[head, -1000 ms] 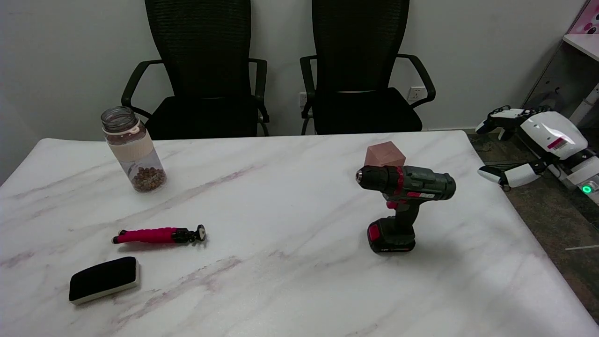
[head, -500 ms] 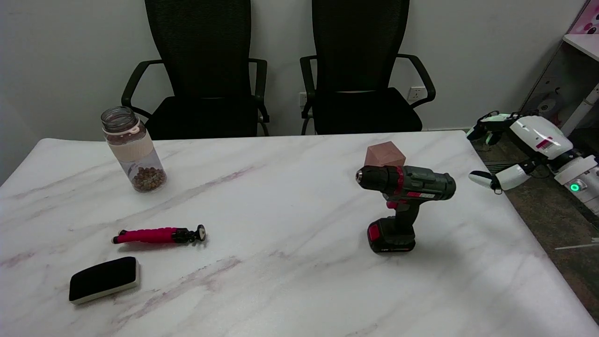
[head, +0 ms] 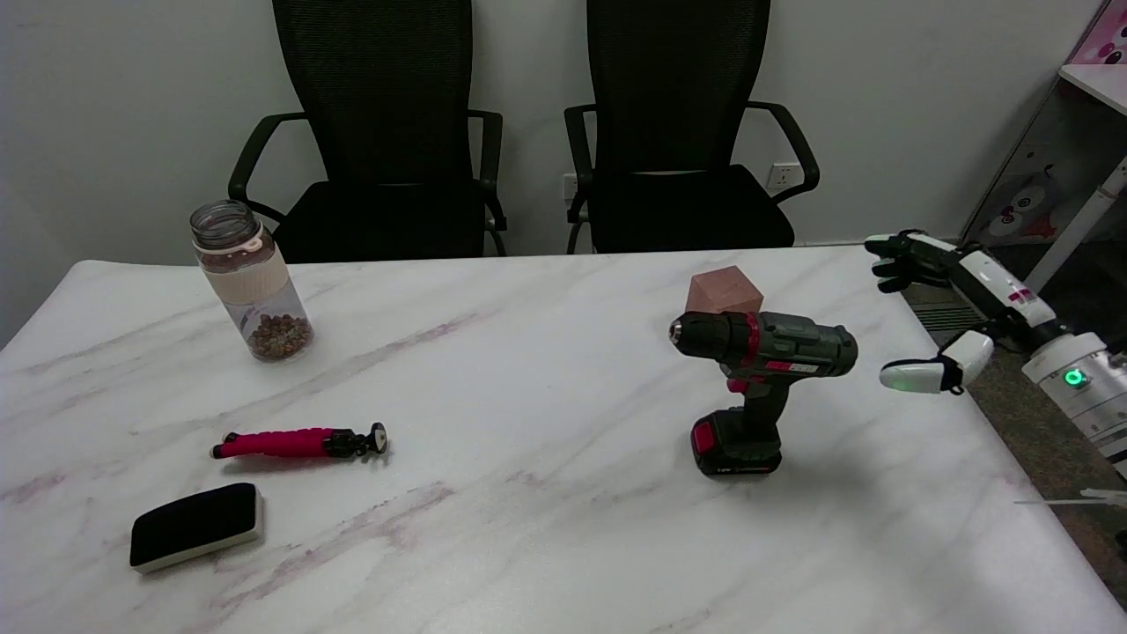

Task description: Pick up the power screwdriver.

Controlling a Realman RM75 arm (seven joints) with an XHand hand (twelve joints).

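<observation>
I am holding my right hand (head: 955, 308) open and empty at the right edge of the frame, fingers spread. The power screwdriver (head: 759, 387) is standing upright on the desk (head: 528, 528) just to its left, body lying left-right, rear end facing my hand.

No wording can be read anywhere. The dark green and black power screwdriver with red trim (head: 759, 387), standing on its battery base at about 3 o'clock on the white marble-patterned table (head: 528, 546), carries a small red-and-white label strip on the side of its body, and a pale mark on the front of the battery, both too small to make out. The white and black right hand (head: 946, 308), off the table's 3 o'clock edge, bears a small red-and-white sticker on its back, equally illegible.
</observation>
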